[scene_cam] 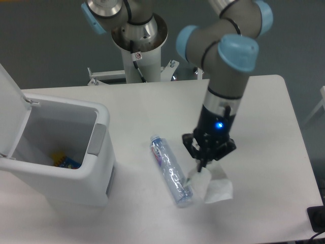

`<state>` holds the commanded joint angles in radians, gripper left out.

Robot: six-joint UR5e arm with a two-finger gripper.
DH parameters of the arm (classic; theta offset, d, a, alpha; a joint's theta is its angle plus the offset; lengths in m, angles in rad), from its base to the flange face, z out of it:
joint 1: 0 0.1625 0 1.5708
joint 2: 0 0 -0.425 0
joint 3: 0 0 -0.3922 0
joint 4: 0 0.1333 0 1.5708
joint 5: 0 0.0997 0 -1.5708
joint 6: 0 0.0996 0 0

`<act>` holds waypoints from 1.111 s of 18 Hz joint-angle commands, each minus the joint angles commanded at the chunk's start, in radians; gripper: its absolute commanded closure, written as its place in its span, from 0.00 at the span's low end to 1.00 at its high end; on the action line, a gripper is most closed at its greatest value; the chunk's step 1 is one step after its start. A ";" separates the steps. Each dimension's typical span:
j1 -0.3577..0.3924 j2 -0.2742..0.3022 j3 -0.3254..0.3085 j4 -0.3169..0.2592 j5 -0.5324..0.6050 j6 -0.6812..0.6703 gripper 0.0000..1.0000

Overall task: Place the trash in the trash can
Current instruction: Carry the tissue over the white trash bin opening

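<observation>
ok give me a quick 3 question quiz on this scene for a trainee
1. True or false: the trash can has its lid open.
2. What does the gripper hold? A) the plastic bottle B) the white paper packet C) nothing
3. Fill in: the plastic bottle lies on the ____.

Key: 1 true. 2 B, the white paper packet hangs from its fingers. 3 table.

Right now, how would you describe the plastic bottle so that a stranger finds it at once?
Start at the white trash can on the table's left side, then look right. The bottle lies flat beside the fingers. Unlike the crumpled white paper next to it, it is clear, with a blue cap.
</observation>
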<state>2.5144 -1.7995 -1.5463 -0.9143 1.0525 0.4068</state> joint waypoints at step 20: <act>-0.318 0.161 -0.040 -0.006 -0.020 -0.166 0.69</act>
<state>2.1967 -1.6383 -1.5860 -0.9204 1.0324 0.2408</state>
